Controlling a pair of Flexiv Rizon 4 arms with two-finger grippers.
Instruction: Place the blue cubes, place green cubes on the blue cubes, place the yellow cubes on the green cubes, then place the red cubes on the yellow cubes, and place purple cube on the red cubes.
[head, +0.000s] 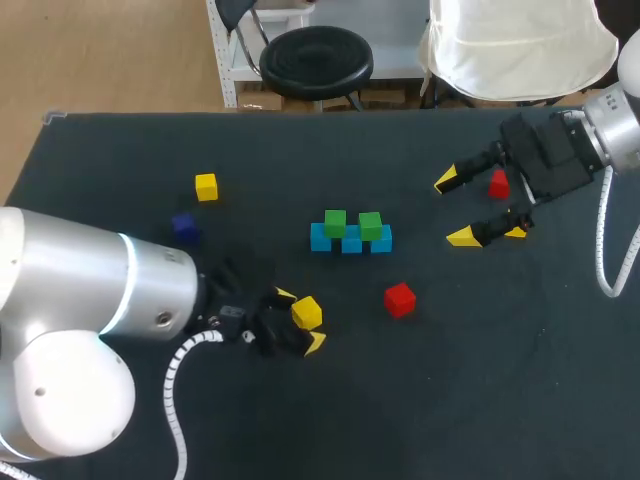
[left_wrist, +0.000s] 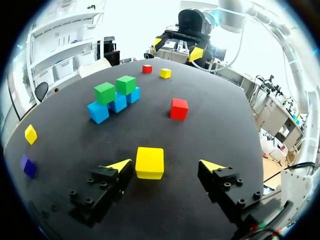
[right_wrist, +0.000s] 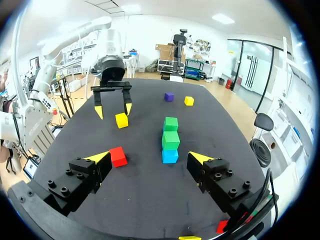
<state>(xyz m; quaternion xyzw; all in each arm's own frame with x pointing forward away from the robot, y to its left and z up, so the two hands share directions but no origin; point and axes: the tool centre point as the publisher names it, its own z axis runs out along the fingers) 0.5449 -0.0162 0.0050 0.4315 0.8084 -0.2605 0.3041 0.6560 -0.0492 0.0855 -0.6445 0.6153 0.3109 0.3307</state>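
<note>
Three blue cubes (head: 351, 241) lie in a row at mid-table, with two green cubes (head: 335, 222) (head: 370, 225) on top. My left gripper (head: 300, 319) (left_wrist: 166, 165) is open and low over the table. A yellow cube (head: 307, 312) (left_wrist: 149, 162) sits between its fingers, closer to one finger, with a gap to the other. At the back right, my right gripper (head: 454, 208) (right_wrist: 149, 157) is open and holds nothing. A red cube (head: 498, 184) and a partly hidden yellow cube (head: 516, 231) lie beside it. Another red cube (head: 399, 299) (left_wrist: 179, 108) (right_wrist: 118, 156) lies right of the stack.
A yellow cube (head: 206, 186) (left_wrist: 30, 134) and a purple cube (head: 184, 226) (left_wrist: 28, 166) lie on the left part of the black table (head: 450, 400). My left arm's large housing (head: 90, 300) covers the front left corner.
</note>
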